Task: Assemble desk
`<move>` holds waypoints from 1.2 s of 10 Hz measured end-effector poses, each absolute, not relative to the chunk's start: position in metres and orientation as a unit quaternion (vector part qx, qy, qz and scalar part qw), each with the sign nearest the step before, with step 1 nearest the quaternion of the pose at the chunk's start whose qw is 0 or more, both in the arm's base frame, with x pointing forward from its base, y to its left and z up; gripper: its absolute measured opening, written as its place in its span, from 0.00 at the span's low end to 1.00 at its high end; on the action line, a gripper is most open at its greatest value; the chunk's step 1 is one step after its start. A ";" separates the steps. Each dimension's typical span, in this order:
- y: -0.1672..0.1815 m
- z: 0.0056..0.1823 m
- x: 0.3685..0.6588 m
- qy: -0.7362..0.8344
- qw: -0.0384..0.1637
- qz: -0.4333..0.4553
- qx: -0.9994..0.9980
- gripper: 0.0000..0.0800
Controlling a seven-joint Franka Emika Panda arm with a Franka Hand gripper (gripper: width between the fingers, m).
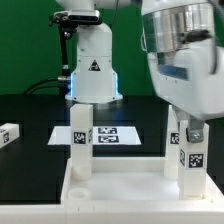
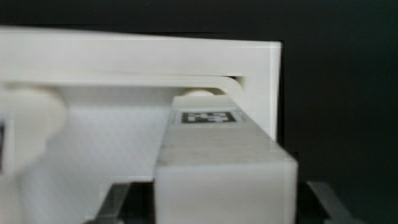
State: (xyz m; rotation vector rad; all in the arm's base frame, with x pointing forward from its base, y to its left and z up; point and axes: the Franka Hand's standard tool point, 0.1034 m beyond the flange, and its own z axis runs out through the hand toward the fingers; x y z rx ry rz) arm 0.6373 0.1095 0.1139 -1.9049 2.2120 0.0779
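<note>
In the exterior view, your gripper (image 1: 188,128) is clamped on the top of the held leg (image 1: 190,155). That leg stands upright close to the rim of the panel (image 1: 120,192) on the exterior view's right, and a second leg (image 1: 80,140) stands upright at the corner on the left, with bare panel floor between them. Behind them on the black table (image 1: 35,110) lie the marker board (image 1: 112,135) and, well apart at the exterior view's left edge, a loose leg (image 1: 8,135). In the wrist view, the held leg (image 2: 222,170) runs tag-up to a socket opening under the panel rim. You cannot tell whether it is seated.
</note>
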 end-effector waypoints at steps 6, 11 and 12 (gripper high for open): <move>0.118 0.113 0.635 0.549 0.111 0.006 -0.829 0.76; 0.109 0.114 0.638 0.167 0.043 -0.052 -0.984 0.81; 0.109 0.114 0.640 0.144 0.041 -0.061 -0.987 0.81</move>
